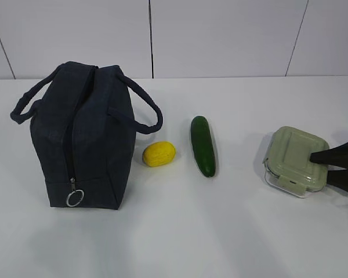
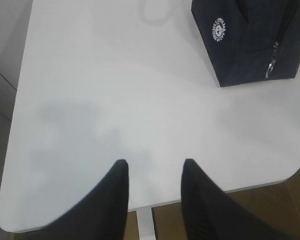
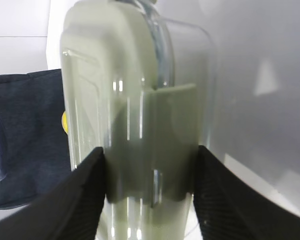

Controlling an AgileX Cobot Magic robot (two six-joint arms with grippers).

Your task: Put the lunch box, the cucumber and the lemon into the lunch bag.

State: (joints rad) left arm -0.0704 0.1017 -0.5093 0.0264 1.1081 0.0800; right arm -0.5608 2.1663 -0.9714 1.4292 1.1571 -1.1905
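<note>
The lunch box (image 1: pixel 293 159), with a sage-green lid and clear base, sits at the right of the white table. My right gripper (image 1: pixel 322 168) holds it from the right, one finger over the lid and one under the base. In the right wrist view the gripper (image 3: pixel 149 155) is shut on the latch side of the box (image 3: pixel 140 100). The cucumber (image 1: pixel 203 145) and the lemon (image 1: pixel 159 154) lie mid-table. The navy lunch bag (image 1: pixel 81 139) stands at the left, its ring pull (image 1: pixel 74 198) low on the near side. My left gripper (image 2: pixel 155 162) is open and empty, well short of the bag (image 2: pixel 250 40).
The table's front edge and rounded corner (image 2: pixel 5 220) lie just below my left gripper, with brown floor beyond. A white wall stands behind the table. The bag (image 3: pixel 25 140) and a sliver of the lemon (image 3: pixel 64 122) show beyond the box in the right wrist view.
</note>
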